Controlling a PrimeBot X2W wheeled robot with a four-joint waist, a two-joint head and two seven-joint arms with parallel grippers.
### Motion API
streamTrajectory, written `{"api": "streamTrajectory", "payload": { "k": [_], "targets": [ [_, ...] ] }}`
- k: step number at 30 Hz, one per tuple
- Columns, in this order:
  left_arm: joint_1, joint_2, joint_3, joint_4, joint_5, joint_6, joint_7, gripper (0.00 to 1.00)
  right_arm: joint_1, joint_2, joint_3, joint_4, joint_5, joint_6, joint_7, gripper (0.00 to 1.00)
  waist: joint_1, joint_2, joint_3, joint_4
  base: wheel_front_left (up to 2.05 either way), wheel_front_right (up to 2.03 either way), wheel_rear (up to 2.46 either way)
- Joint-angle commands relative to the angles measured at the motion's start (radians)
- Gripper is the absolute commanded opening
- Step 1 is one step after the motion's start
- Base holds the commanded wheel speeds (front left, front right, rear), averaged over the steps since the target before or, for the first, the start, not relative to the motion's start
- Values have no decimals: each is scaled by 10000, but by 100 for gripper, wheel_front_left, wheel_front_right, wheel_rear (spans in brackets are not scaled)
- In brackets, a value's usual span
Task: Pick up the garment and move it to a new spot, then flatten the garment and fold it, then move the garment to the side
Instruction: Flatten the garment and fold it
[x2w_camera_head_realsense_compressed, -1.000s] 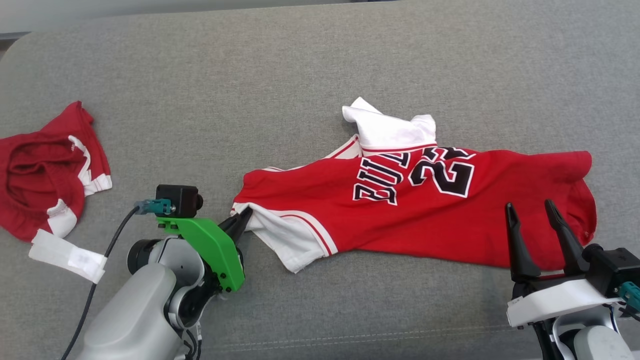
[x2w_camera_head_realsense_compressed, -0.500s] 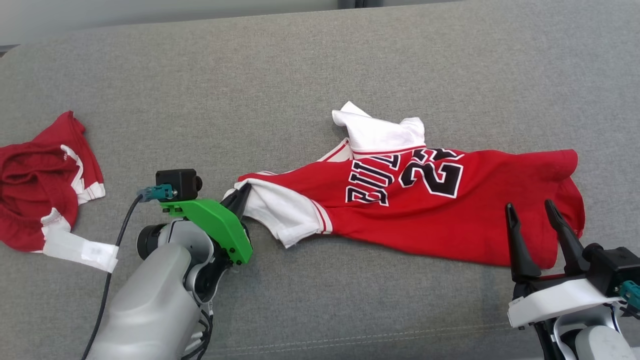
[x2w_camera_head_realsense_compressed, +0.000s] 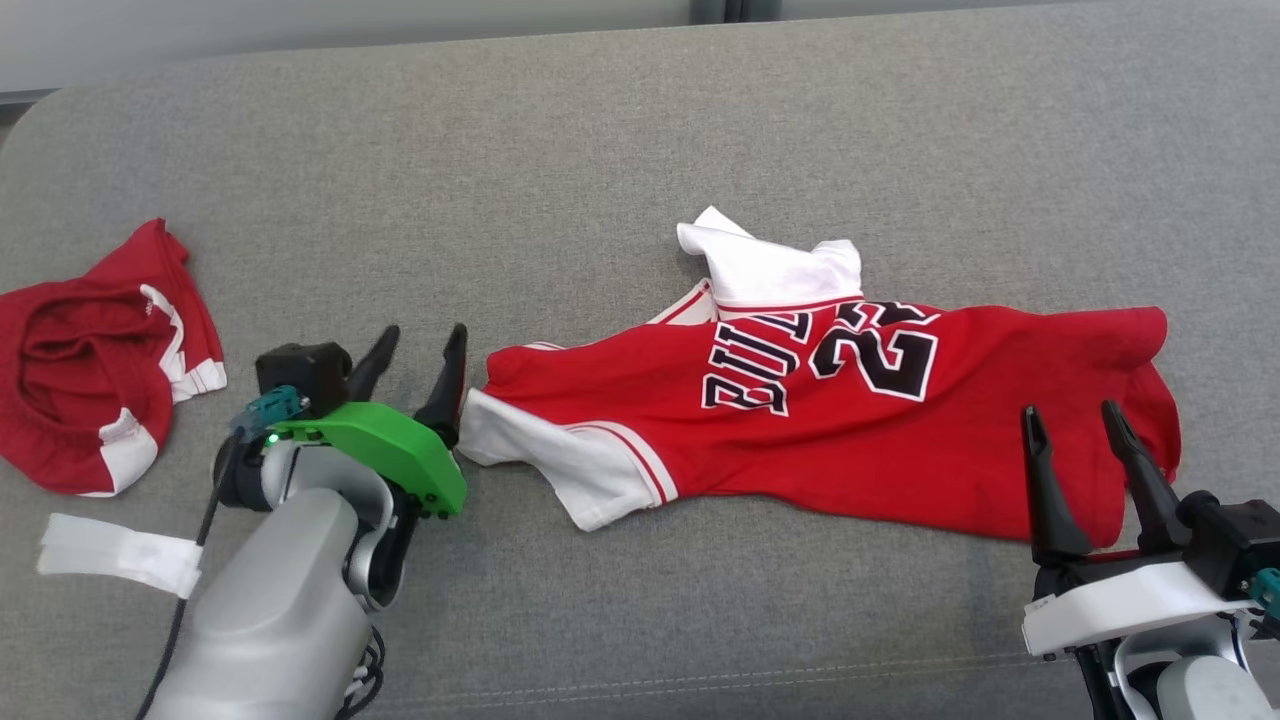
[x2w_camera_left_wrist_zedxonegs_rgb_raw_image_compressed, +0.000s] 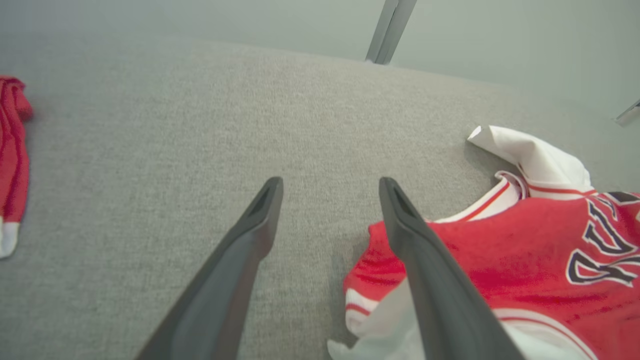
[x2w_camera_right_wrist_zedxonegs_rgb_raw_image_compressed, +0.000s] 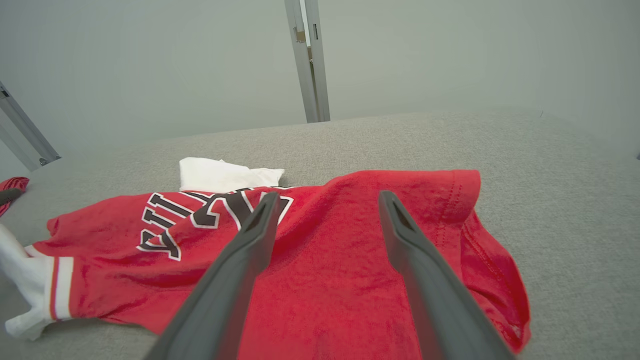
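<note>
Red jersey (x2w_camera_head_realsense_compressed: 830, 430) lies spread on grey cushion (x2w_camera_head_realsense_compressed: 600, 150), open left end effector (x2w_camera_head_realsense_compressed: 425, 332) beside its white sleeve, open right end effector (x2w_camera_head_realsense_compressed: 1070, 410) over its hem end. Crumpled red garment (x2w_camera_head_realsense_compressed: 80, 400) at left is cut off

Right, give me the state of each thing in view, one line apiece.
Red jersey, spread out but wrinkled, unfolded, not held.
Left gripper, open, empty, beside the jersey's white sleeve.
Right gripper, open, empty, over the jersey's hem end.
Red-and-white garment, crumpled in a heap.
White strip, attached to the left arm's cable.
</note>
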Motion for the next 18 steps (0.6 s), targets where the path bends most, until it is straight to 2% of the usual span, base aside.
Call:
{"api": "streamTrajectory", "payload": {
  "k": [1,4,8,13,18],
  "targets": [
    [165,247,333,-614,435,297,-90,100,40,-5,-16,-55,-83,-12,-78,100,0,0,-58,83,0,0,0],
    [1048,582,1131,-2351,1488,988,-66,100,37,23,12,-82,-166,-12,-118,100,0,0,-137,171,0,0,0],
    [2291,981,2136,-4609,2731,1676,-71,100,25,5,96,-35,-234,-12,-169,100,0,0,-248,282,0,0,0],
    [3792,1210,2975,-6810,3824,2197,-69,100,149,-23,200,35,-328,-12,-193,100,0,0,-422,377,0,0,0],
    [5055,1093,3636,-8380,4372,2345,-60,100,315,4,318,93,-438,-12,-208,100,0,0,-578,391,0,0,0]
  ]
}}
